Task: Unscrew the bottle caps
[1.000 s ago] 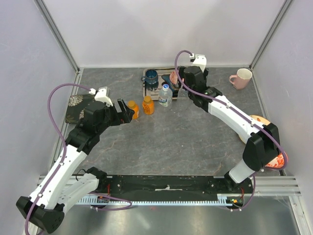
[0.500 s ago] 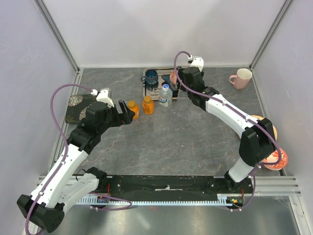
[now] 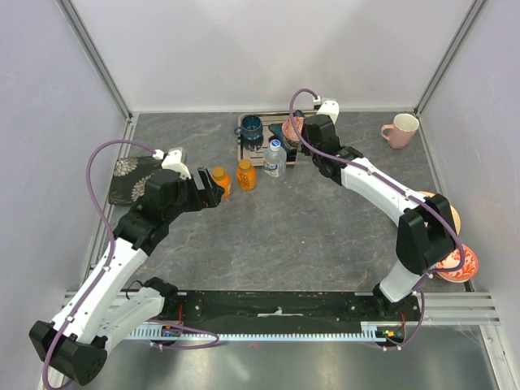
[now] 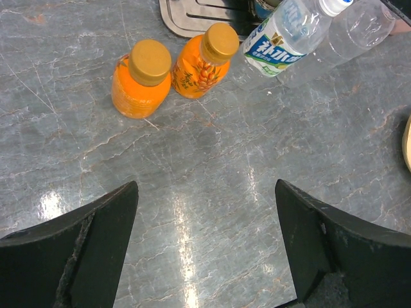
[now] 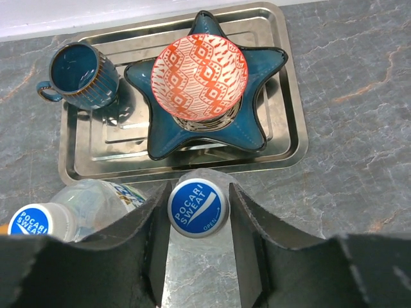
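The right arm's fingers [image 5: 270, 256] are clenched on a blue cap [image 5: 198, 208]. The cap sits squarely between them, one finger pressed to each side with no gap showing. The bottle under this cap shows around it in the right wrist view. It stands on the counter [image 5: 359, 128] just in front of the near rim of a metal tray [image 5: 294, 96].

Just left of the left-hand finger stands a water bottle [image 5: 103, 196] with a label, its second blue cap [image 5: 37, 221] on.

On the tray a patterned bowl [image 5: 199, 77] rests in a star-shaped dish [image 5: 266, 61], with a blue mug [image 5: 80, 77] beside them.

The left arm's fingers [image 4: 83, 250] are spread wide and hold nothing; bare counter lies between them. Ahead of them, well apart from both tips, stand an orange bottle [image 4: 131, 96] with its orange cap [image 4: 149, 62] on and, touching or almost touching it, a second orange bottle [image 4: 192, 77] with the other orange cap [image 4: 220, 41] on. Both are nearer the left-hand finger's side than the right.

A pink mug [image 3: 400, 129] stands at the far right of the counter.
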You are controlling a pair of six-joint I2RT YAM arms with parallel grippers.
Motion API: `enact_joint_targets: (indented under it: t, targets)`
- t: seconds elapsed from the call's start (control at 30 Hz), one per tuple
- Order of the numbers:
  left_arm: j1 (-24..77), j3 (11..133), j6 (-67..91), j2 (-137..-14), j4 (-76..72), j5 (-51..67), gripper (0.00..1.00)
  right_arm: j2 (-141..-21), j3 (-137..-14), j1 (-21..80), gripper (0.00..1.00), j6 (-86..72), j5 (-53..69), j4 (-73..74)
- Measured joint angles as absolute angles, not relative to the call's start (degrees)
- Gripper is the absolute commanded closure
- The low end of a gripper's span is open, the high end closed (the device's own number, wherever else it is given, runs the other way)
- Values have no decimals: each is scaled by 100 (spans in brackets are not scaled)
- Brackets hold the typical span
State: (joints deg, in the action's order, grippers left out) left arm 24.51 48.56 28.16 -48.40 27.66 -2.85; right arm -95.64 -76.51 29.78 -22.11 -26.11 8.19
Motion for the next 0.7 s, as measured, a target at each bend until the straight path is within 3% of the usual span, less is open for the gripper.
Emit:
enact_joint_targets:
  t: [0.27, 0.5, 0.63, 0.7]
  targets:
    - [2451, 4856, 2816, -4849, 2766, -298, 9, -9341, -7419, 2961, 72, -2272, -2635, 768]
    - [2451, 5192, 2816, -5133, 2768, -351, 9, -7811, -7214, 3020, 74, -2344, -2370, 1332]
    - [2451, 5308, 2770, -5103, 2453, -211, 9, -6759, -7214, 3055, 87, -2359, -1754, 1721]
    - [2451, 5356, 2687, -5057, 2255, 43, 9, -6364, -7214, 3059, 99, -2359, -1391, 1903]
